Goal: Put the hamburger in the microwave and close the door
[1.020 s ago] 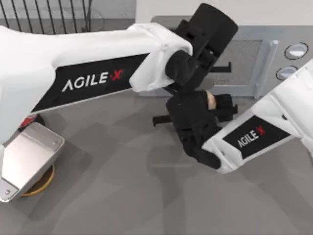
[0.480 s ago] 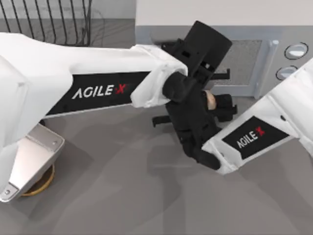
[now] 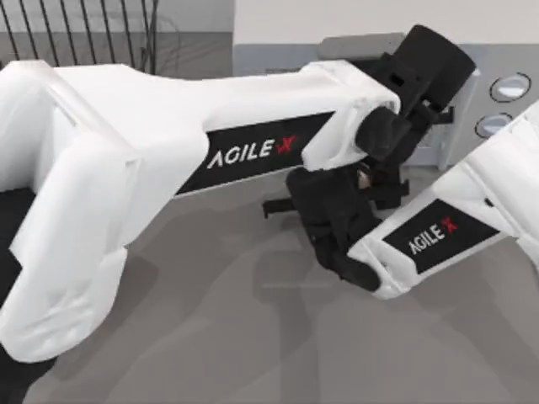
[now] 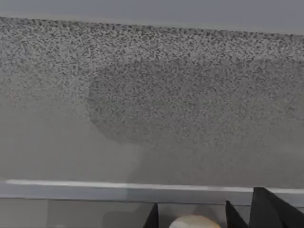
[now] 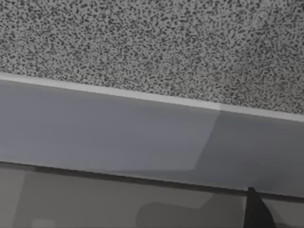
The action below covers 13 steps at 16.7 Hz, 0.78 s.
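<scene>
The microwave stands at the back right. Its door is largely covered by my left arm, and the door's mesh window lies close in front of the left wrist camera. My left gripper is up against the door beside the vertical handle. My right gripper hovers just in front of the door, shut on the pale hamburger. The hamburger sits between dark fingers below the door's lower edge. The right wrist view has mesh, the door's lower panel and one dark fingertip.
A black wire rack stands at the back left. Two round knobs sit on the microwave's right side. My left arm spans the table from the left to the door. Grey tabletop lies bare in front.
My left arm has swung right along the door, from the window's middle to the handle, and now covers the left of the table. The right gripper with the hamburger has stayed put.
</scene>
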Motion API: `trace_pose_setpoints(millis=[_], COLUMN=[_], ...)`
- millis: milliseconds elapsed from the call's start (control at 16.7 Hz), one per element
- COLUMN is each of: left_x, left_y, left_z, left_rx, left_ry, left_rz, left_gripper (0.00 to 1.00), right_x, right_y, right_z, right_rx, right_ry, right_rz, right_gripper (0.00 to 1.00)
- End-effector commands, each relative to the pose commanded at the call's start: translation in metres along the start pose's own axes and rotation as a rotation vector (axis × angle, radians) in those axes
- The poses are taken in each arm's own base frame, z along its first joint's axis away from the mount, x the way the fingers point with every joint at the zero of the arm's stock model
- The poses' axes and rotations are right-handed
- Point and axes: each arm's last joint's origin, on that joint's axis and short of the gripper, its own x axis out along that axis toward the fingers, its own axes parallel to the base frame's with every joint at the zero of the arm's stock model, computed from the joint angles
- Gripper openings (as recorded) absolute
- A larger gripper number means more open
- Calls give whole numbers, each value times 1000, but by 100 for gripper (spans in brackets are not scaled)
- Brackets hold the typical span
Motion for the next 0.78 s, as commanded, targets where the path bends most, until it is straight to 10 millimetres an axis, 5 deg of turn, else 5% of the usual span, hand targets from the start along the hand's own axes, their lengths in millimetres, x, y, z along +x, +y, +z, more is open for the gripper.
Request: trace_pose_setpoints(millis=[300,780], left_x=[-3,4], left_y=[-37,-39], left_z=[-5,-2], left_rx=[0,0], left_ry=[-1,4], left_rz=[-1,5], left_gripper=[0,0], right_x=[0,0], right_y=[0,0], right_z=[0,0], right_rx=[0,0], right_ry=[0,0], right_rz=[0,0], right_gripper=[100,100])
